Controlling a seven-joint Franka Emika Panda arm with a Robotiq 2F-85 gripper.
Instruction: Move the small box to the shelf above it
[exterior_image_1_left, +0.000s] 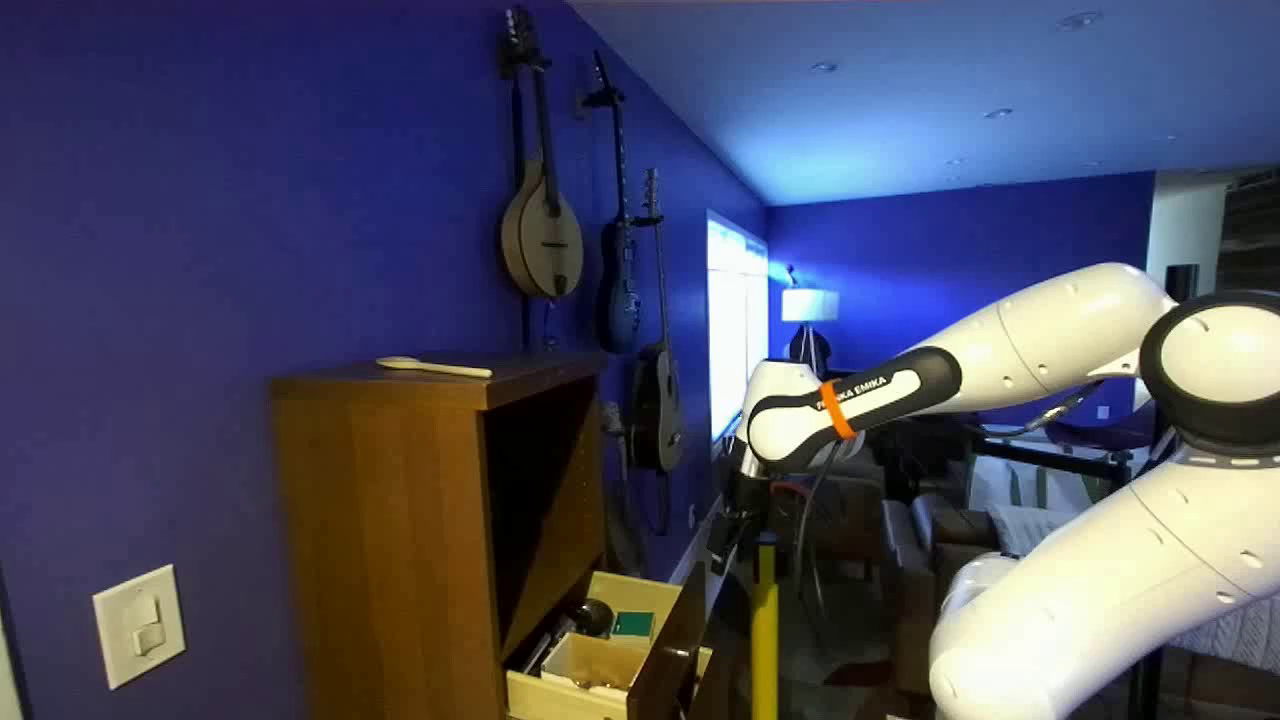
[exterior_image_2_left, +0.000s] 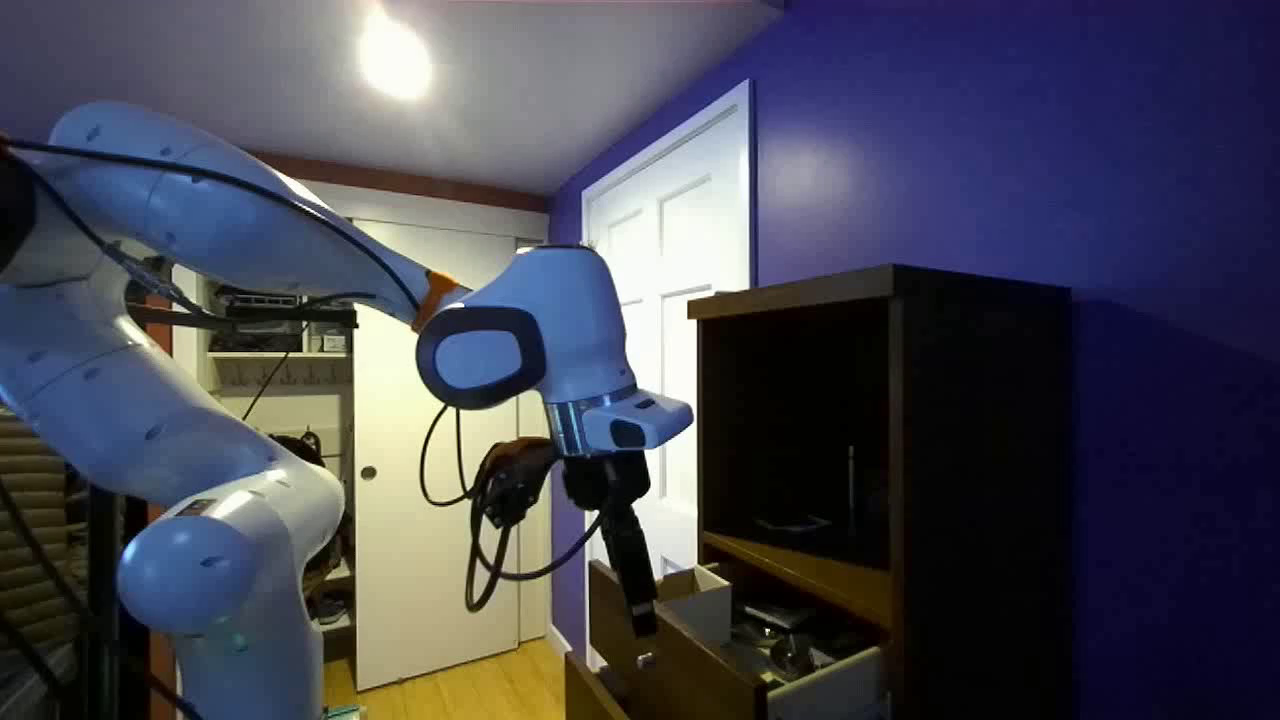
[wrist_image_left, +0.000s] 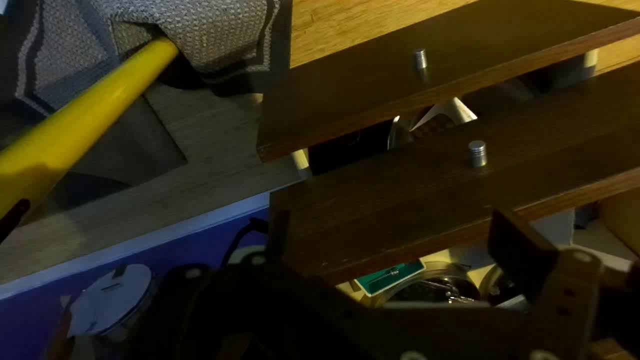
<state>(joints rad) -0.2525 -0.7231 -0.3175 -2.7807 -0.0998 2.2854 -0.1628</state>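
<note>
The step now seems to be the approach, with no grip made. The hand (wrist_image_left: 389, 220) is spread wide and holds nothing. From it, the box (exterior_image_2_left: 704, 605) sits beyond the drawer front (wrist_image_left: 425, 195). Next, I think, the hand should pass over this front and descend; the shelf (exterior_image_2_left: 800, 580) lies farther beyond.

Of the small box (exterior_image_1_left: 600, 656): pale cream, roughly cubic, open-topped, standing upright in the pulled-out drawer (exterior_image_1_left: 560, 696); in an exterior view, left of the fingers (exterior_image_1_left: 722, 548), lower, and apart from them. Of the shelf (exterior_image_2_left: 800, 577): flat brown board above the drawer, level; in an exterior view, right of the fingers and well apart from them.
</note>
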